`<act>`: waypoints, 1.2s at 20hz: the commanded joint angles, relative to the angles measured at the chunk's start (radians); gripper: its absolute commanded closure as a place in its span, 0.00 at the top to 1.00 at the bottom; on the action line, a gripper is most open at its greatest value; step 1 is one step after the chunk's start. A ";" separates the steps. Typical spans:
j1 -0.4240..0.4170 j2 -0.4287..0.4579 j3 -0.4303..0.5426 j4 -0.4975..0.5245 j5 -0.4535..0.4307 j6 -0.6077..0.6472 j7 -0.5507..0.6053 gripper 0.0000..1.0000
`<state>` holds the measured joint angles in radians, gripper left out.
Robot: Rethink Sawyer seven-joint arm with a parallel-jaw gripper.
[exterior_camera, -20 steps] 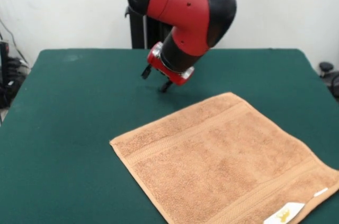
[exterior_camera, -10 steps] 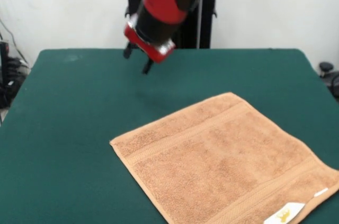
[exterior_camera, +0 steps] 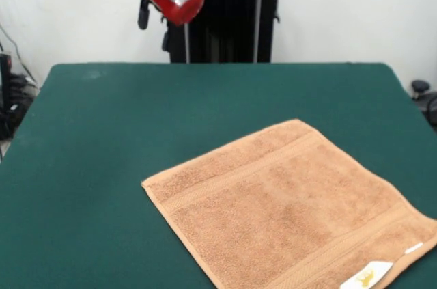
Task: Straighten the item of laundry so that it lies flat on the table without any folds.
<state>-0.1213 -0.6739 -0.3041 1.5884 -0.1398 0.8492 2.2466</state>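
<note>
The item of laundry (exterior_camera: 287, 207), an orange-tan towel, lies spread flat on the table (exterior_camera: 102, 132) at the near right, turned like a diamond. Its woven border bands show, and a white care tag (exterior_camera: 367, 277) sits at the near corner, where the towel runs off the picture's bottom edge. No folds show in it. My gripper (exterior_camera: 155, 27) hangs high above the table's far edge, well up and to the left of the towel. It is open, with nothing between its fingers (exterior_camera: 143, 14).
A black pedestal (exterior_camera: 232, 22) stands behind the table's far edge. Cables and dark gear (exterior_camera: 10, 98) sit off the left side. A small dark object (exterior_camera: 420, 88) shows beyond the right edge.
The arm has lifted and swung up and to the left, from just above the table near the towel's far corner to high over the far edge. The towel has not moved.
</note>
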 commanded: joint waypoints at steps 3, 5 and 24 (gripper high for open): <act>-0.016 0.101 0.271 0.108 0.073 -0.333 0.036 1.00; -0.010 0.139 0.277 0.080 0.083 -0.374 0.071 1.00; 0.171 0.364 0.147 -0.141 0.250 -0.370 0.238 1.00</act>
<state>-0.0058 -0.3906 -0.2070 1.4889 0.0356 0.4226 2.2466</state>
